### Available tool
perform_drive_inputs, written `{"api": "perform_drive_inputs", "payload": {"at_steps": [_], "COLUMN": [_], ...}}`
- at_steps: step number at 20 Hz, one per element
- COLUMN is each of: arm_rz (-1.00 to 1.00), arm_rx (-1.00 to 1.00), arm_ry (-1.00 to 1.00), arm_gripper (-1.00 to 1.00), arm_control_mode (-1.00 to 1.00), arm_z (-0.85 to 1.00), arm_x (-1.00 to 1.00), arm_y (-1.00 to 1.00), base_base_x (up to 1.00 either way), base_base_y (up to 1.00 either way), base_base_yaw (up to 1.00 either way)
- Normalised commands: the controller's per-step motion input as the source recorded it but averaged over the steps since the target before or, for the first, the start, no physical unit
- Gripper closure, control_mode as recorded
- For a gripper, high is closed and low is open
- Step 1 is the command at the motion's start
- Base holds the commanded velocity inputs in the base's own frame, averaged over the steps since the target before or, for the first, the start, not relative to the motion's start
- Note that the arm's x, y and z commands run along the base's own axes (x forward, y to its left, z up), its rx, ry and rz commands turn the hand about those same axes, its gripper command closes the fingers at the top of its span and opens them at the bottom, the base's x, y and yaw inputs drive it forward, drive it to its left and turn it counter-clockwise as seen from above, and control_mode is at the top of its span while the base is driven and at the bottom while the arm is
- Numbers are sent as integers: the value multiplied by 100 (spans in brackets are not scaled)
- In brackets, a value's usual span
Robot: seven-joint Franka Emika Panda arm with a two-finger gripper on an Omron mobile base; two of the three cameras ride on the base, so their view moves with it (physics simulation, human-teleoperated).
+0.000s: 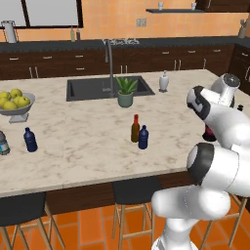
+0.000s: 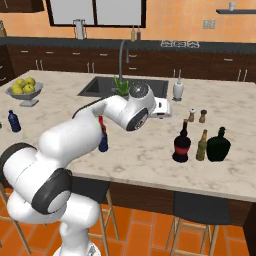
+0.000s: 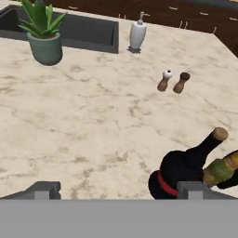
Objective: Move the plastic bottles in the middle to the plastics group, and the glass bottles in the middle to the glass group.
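Marble-look desk [image 1: 88, 141] with a sink in it, and the bottles are spread all over. Middle of the desk: the slim brown bottle [image 1: 135, 129] with the red cap stands upright, and the small dark blue bottle [image 1: 143, 137] is just beside it, maybe touching, hard to say from the left base view. Way off at the left end sits another small blue bottle [image 1: 30, 139] next to a short greyish clear bottle [image 1: 3, 143] at the picture edge, near a bowl of yellow-green fruit [image 1: 15, 100].

Over on the right side, the round black bottle [image 2: 181, 142] with the red label stands right beside the slim amber bottle [image 2: 201, 145] and the broad dark bottle [image 2: 218, 145], with two little shakers [image 2: 197, 115] behind them.

The tool [image 3: 118, 189] is spread wide and holding nothing, hovering high over the desk, to the left of the black bottle. A potted plant [image 3: 44, 32] and a white dispenser [image 3: 137, 34] sit by the sink.
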Motion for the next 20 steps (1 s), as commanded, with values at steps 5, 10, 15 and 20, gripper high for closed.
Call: {"api": "perform_drive_inputs", "payload": {"at_steps": [5,10,15,20], "arm_rz": [2,1,1,0], "arm_rx": [0,1,1,10], "arm_ry": [16,7,0,-4], "arm_gripper": [-100,-100,-100,-100], "arm_control_mode": [-100,-100,-100,-100], "arm_z": [-8,-1,-2,-4], "arm_x": [2,0,0,-1], "arm_y": [100,97,89,59], "base_base_x": [0,0,0,0], "base_base_y": [0,0,0,0], "base_base_yaw": [0,0,0,0]}}
